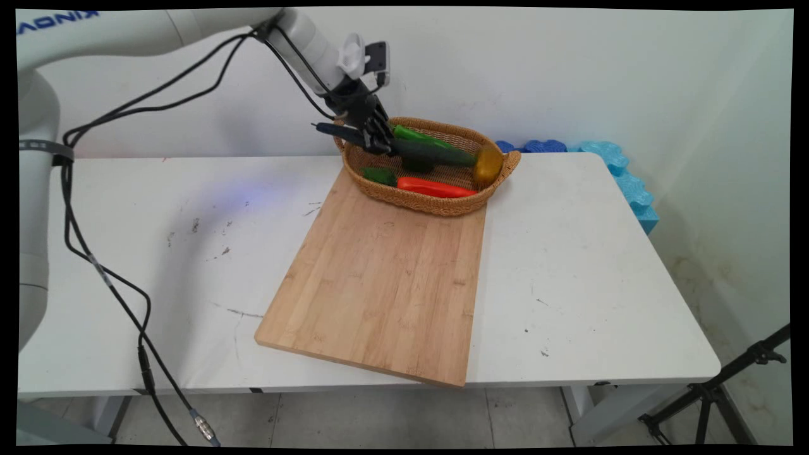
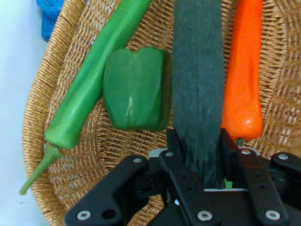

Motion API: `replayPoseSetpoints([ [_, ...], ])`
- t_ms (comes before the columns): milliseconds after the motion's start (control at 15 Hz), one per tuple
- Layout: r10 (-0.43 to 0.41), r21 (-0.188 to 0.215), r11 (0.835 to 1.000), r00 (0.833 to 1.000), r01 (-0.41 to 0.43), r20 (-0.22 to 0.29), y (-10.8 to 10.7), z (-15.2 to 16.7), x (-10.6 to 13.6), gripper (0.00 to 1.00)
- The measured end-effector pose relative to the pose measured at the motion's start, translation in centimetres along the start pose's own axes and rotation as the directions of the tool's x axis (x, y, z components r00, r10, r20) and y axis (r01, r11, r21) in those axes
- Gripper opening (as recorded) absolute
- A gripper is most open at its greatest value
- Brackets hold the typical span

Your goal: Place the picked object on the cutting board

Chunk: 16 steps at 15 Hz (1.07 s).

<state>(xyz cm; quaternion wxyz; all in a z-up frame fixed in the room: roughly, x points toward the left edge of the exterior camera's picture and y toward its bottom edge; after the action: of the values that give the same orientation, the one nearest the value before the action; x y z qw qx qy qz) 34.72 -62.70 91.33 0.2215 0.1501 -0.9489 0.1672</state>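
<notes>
Two black fingers of the gripper (image 1: pixel 379 142) (image 2: pixel 200 162) are closed tight on a long dark green cucumber (image 1: pixel 430 152) (image 2: pixel 197 84), gripping it near its middle and holding it over the left part of a woven wicker basket (image 1: pixel 442 205) (image 2: pixel 37 117). The cucumber's far end reaches a yellow-brown round vegetable (image 1: pixel 488 165) at the basket's right rim. In the basket lie a long light green pepper (image 1: pixel 414 135) (image 2: pixel 89 89), a green bell pepper (image 1: pixel 379 175) (image 2: pixel 136 89) and an orange-red pepper (image 1: pixel 436 188) (image 2: pixel 243 70). The basket sits on the far end of a wooden cutting board (image 1: pixel 379 278) on the white table (image 1: pixel 600 284). Blue foam pieces (image 1: pixel 626 177) line the wall to the right.
</notes>
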Motion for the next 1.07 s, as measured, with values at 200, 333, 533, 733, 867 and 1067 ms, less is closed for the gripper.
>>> replayPoseSetpoints([
  [200,0.005,0.005,1.000,1.000,-0.005,-0.016,0.7,-2.8,0.2,0.00],
  [333,0.004,0.006,1.000,1.000,-0.004,-0.027,1.4,-5.0,0.3,0.00],
  [533,0.000,-0.003,1.000,0.999,0.000,-0.039,2.9,-7.8,0.2,0.00],
  [733,-0.004,-0.028,1.000,0.999,0.003,-0.042,4.9,-9.9,-0.3,0.00],
  [867,-0.009,-0.052,0.999,0.999,0.007,-0.041,6.6,-11.0,-0.8,0.00],
  [1067,-0.028,-0.079,0.997,0.999,0.025,-0.033,8.7,-11.9,-1.7,0.00],
])
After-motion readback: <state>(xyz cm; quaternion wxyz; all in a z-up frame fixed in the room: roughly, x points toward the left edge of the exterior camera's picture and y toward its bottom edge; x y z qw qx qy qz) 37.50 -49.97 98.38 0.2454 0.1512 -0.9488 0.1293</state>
